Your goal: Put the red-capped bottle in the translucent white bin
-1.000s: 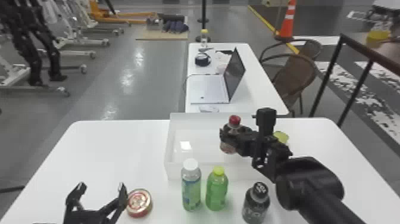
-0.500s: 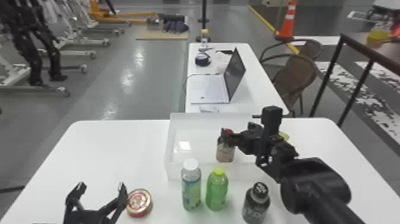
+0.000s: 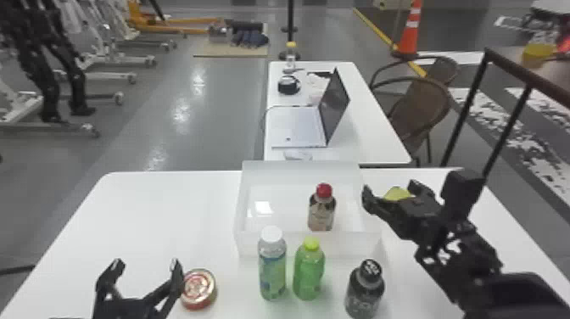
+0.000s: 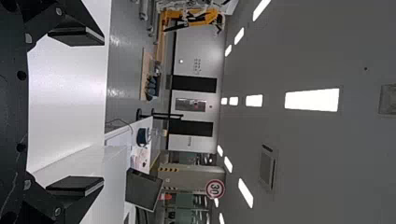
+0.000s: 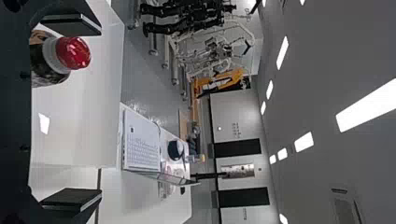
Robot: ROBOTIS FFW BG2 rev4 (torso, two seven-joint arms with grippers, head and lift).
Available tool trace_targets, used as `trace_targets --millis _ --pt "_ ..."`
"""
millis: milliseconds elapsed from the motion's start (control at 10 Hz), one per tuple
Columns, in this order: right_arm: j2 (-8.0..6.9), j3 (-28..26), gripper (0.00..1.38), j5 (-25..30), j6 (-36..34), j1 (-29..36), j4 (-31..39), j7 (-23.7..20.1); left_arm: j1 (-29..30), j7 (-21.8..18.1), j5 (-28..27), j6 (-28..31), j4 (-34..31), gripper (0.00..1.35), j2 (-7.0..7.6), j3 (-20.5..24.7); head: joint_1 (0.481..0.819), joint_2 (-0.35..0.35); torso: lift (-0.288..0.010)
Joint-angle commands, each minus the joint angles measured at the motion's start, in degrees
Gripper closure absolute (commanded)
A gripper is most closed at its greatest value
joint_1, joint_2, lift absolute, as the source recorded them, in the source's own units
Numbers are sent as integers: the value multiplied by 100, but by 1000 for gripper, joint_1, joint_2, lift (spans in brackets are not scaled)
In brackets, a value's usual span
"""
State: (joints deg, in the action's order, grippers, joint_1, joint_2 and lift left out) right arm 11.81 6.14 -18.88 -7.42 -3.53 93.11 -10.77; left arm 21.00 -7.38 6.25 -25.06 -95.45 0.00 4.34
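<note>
The red-capped bottle (image 3: 321, 210) (dark, pale-labelled) stands upright inside the translucent white bin (image 3: 307, 245).

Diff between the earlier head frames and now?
Red-capped bottle went down into the translucent white bin and now stands upright there. The right hand let go of it, opened and moved off to the right, past the bin's right side. Unchanged: the bin, the left hand, the three bottles in front, the round red-and-gold tin.

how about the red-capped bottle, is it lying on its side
No, the red-capped bottle stands upright in the translucent white bin, cap on top.
</note>
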Motion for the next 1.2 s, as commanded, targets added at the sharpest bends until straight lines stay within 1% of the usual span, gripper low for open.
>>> trace_targets --millis 0,100,200,300,400,500,600,700,800,900,1100 --pt "-241 -315 81 218 382 898 445 31 9 9 8 -16 0 233 -15 -3 549 0 -100" --pt "-495 -403 81 315 716 1539 541 40 36 44 -1 -34 0 233 -15 6 549 0 -100" --pt "-645 -500 81 350 839 1987 726 31 53 44 8 -34 0 231 -15 15 549 0 -100" --pt "-601 -500 81 394 866 2269 919 -100 62 53 -1 -25 -9 233 -15 6 549 0 -100" --pt "-487 -500 81 526 883 2445 1086 -382 62 53 -10 -25 -9 233 -15 -21 549 0 -100" --pt "-399 -500 82 763 1050 2594 1157 -575 62 79 -10 -16 -9 231 -15 -29 549 0 -100" --pt "-399 -500 88 684 1173 2761 1121 -610 71 88 -19 -16 -9 233 -15 -29 549 0 -100" --pt "-460 -544 90 684 1323 2831 1139 -610 80 88 -19 -25 -9 233 -15 -21 549 0 -100" --pt "-487 -562 90 799 1410 2831 1183 -610 80 88 -27 -25 -9 233 -15 -21 549 0 -100" --pt "-478 -562 91 869 1410 2831 1200 -610 71 88 -36 -25 -9 231 -15 -21 549 0 -100" --pt "-522 -579 99 895 1490 2849 1192 -601 71 88 -27 -25 -9 231 -15 -21 549 0 -100"
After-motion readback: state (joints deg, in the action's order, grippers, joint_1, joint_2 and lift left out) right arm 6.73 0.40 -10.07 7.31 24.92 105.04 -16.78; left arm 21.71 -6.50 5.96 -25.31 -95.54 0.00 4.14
